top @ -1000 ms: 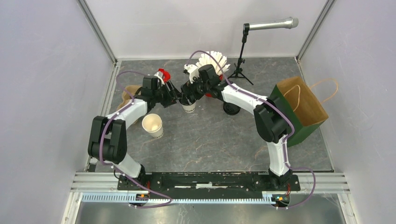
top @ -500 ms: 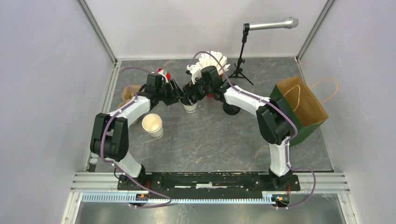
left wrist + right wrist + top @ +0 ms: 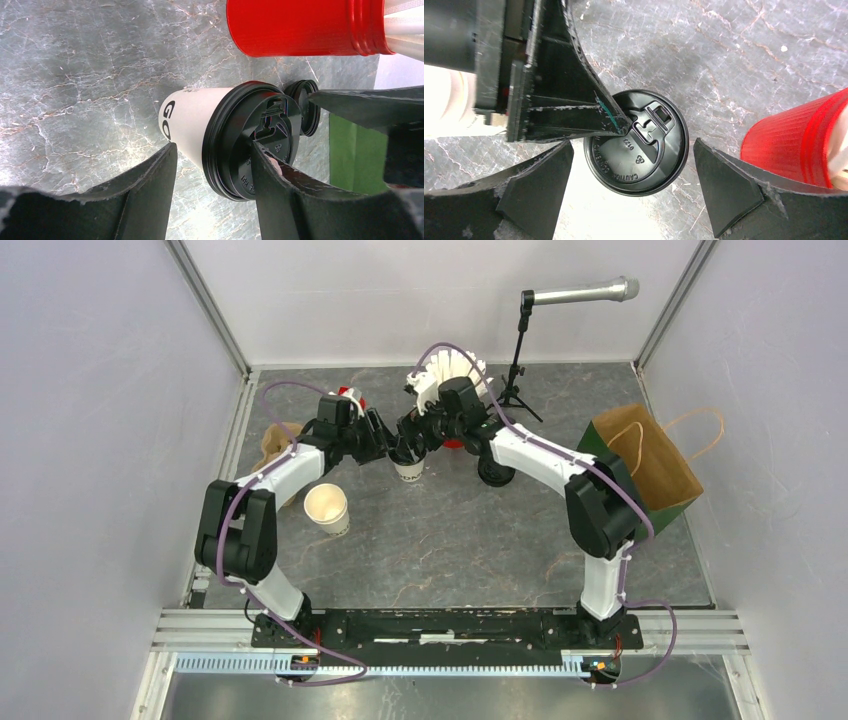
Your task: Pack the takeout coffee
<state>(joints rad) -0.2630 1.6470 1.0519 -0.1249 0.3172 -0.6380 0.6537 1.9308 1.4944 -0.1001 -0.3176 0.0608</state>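
The white cup [image 3: 190, 125] has big black letters "GO" on its side. The black lid [image 3: 649, 160] has raised marks. One looks like the number "0122". One is a small triangle sign. A curved line of words seems to start "CAUTION". The rest is too small to read.

Overhead view, wrist cameras share lidded cup [image 3: 232, 140]

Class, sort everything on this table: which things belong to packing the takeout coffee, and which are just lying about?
Job: lidded cup, open cup, loose lid, probably carrier and bag.
Lying about: red cup, microphone.
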